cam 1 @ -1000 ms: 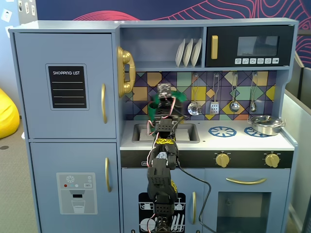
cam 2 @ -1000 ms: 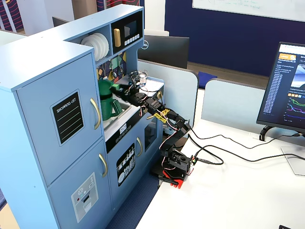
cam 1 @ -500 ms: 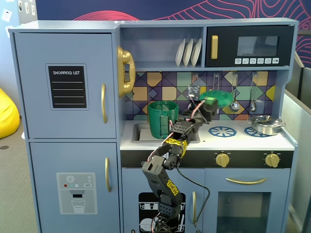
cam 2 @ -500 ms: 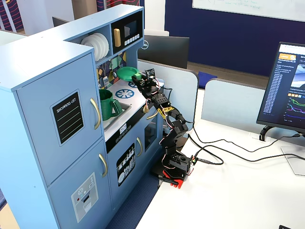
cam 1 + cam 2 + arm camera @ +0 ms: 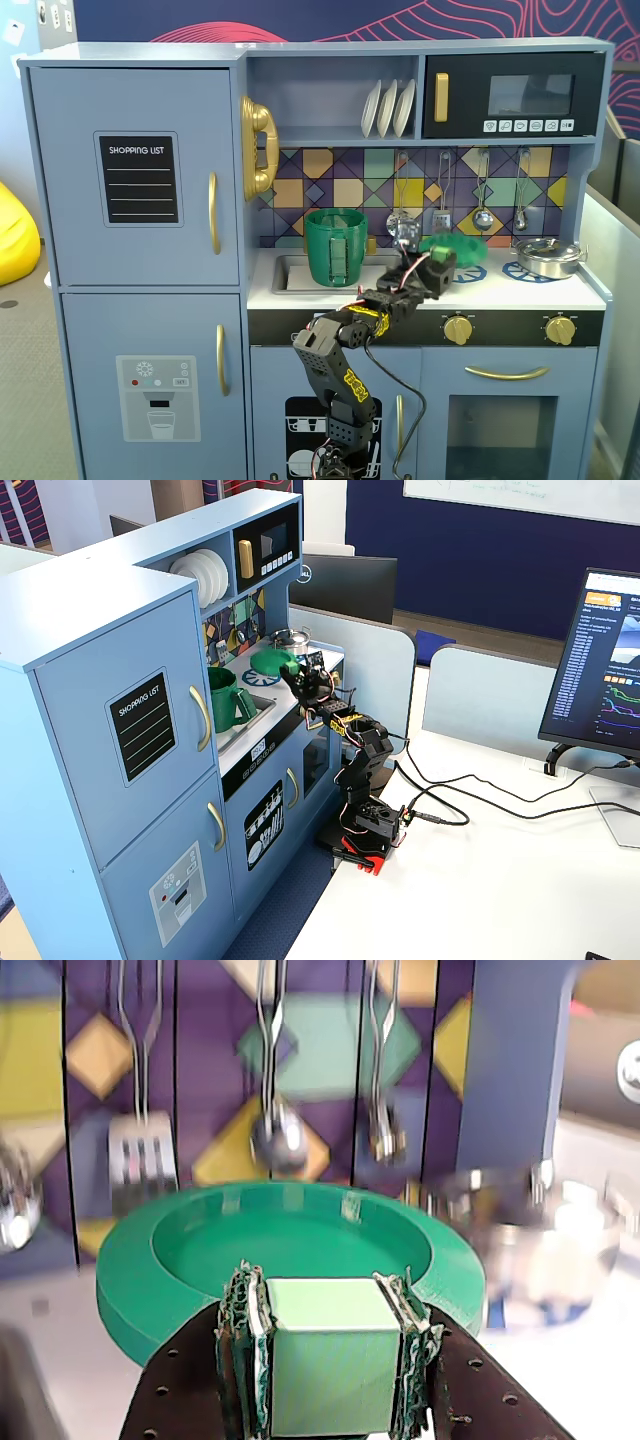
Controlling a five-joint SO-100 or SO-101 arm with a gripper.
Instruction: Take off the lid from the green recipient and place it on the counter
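over the counter (image 5: 560,290), between the sink and the silver pan (image 5: 546,257), the gripper (image 5: 437,268) is holding the lid (image 5: 455,247) by its tab; in the wrist view the jaws are pressing on the pale green tab from both sides, with the lid (image 5: 300,1250) sitting right side up in front of them, recessed top facing up. the recipient (image 5: 336,246) is standing open in the sink, well apart from the lid, so the taking-off part is looking done. what is remaining, as i am judging it, is the setting down and the letting go. whether the lid is already touching the counter or hanging just above it i cannot tell: the wrist view is blurring at the rim, and both fixed views are showing it low over the blue burner marks without settling it
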